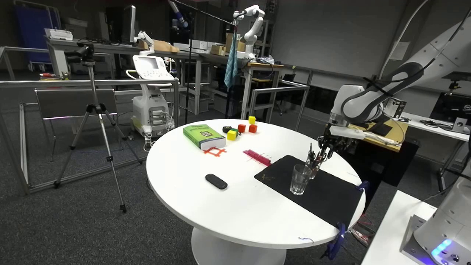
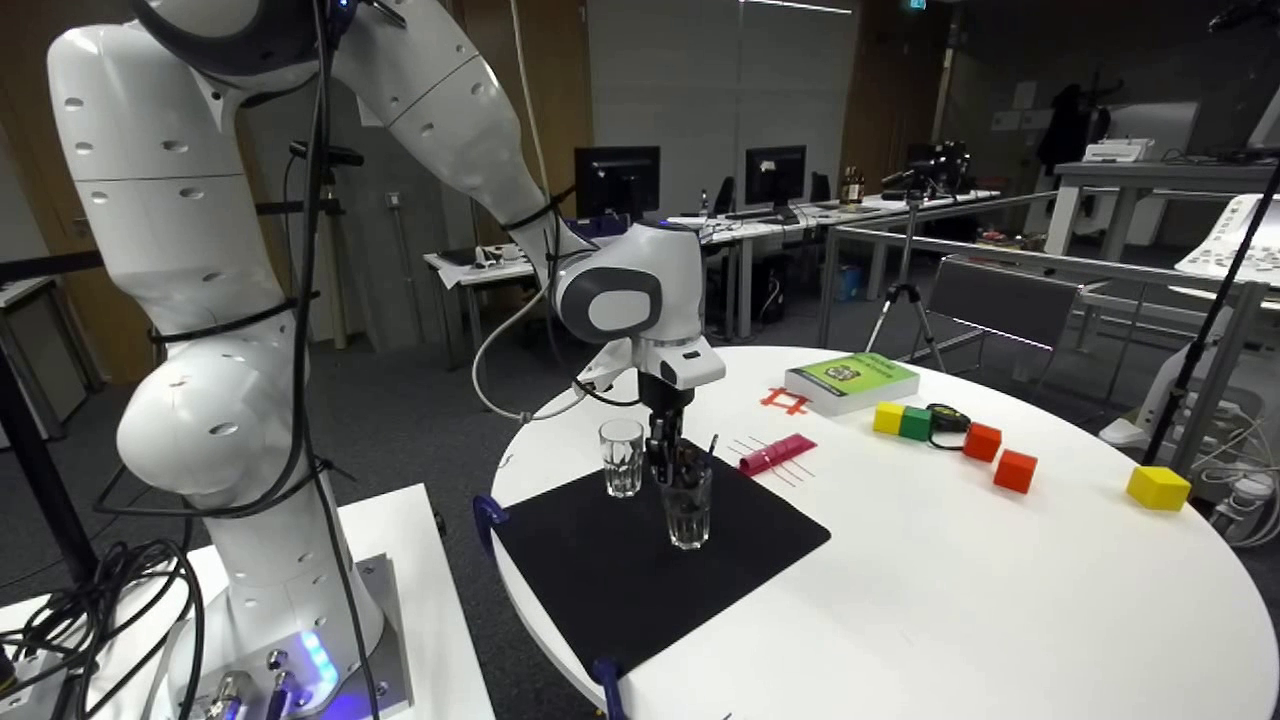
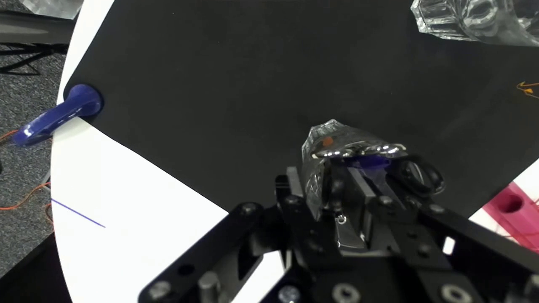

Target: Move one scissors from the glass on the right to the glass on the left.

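The filled glass [image 1: 314, 172] stands upright on the black mat and holds scissors with dark handles [image 1: 311, 154] and other slim items. It also shows in an exterior view [image 2: 688, 524] and in the wrist view [image 3: 313, 145]. An empty clear glass [image 1: 299, 182] stands upright beside it; it shows in an exterior view [image 2: 622, 462] and at the wrist view's top right [image 3: 476, 21]. My gripper [image 3: 329, 185] points down at the filled glass's mouth, fingers apart. Glass wall and a dark handle show between them; contact is unclear. A black scissors loop [image 3: 438, 181] lies outside the right finger.
The black mat [image 2: 640, 590] is held by blue clamps [image 3: 80, 101] at the round table's edge. A pink holder [image 2: 778, 455], a green book [image 1: 204, 134], colored cubes [image 2: 982, 442], an orange frame [image 1: 214, 151] and a dark case [image 1: 216, 181] lie on the table.
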Available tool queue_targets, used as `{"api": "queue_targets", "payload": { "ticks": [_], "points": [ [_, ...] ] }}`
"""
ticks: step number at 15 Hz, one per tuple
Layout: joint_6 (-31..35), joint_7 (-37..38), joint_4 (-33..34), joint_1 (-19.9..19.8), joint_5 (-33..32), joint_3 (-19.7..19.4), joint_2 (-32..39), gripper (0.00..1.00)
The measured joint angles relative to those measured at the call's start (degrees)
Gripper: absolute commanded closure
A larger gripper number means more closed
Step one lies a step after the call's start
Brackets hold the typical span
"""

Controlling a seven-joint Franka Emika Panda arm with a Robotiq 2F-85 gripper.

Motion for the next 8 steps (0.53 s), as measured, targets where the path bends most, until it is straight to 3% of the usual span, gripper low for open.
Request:
{"api": "queue_targets", "payload": {
  "ticks": [8],
  "points": [
    [-0.01, 0.00, 0.44, 0.73, 0.00, -0.56, 0.28, 0.98]
  ]
}}
